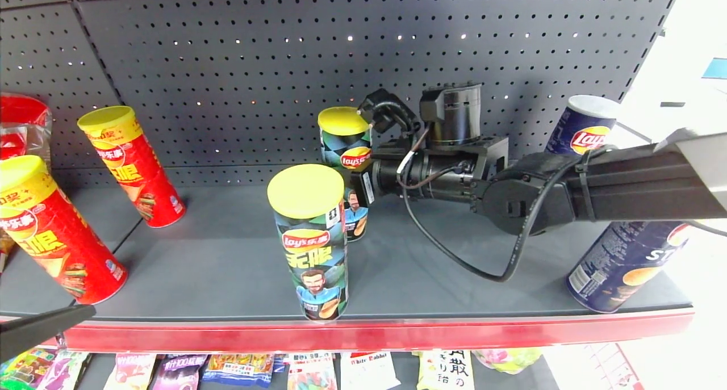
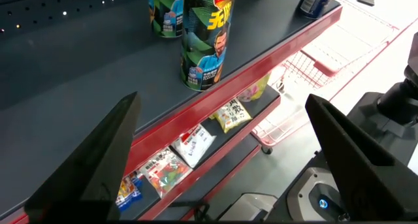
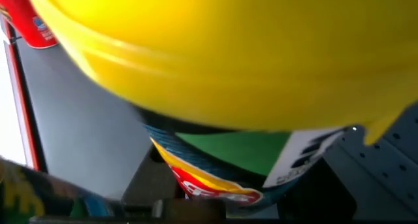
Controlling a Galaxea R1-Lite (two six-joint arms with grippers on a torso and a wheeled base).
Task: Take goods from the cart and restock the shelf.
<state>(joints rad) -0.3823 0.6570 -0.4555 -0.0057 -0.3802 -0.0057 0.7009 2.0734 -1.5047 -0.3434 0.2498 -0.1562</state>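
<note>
Can near back edge of shelf, right pincer against it, grip unclear; should stand flat before any release.

Your dark grey shelf with its red front lip carries six standing crisp cans. At the left you have the front red can and rear red can. Mid-shelf are the front green can by the lip and the rear green can behind it, and at the right the front blue can and rear blue can
</note>
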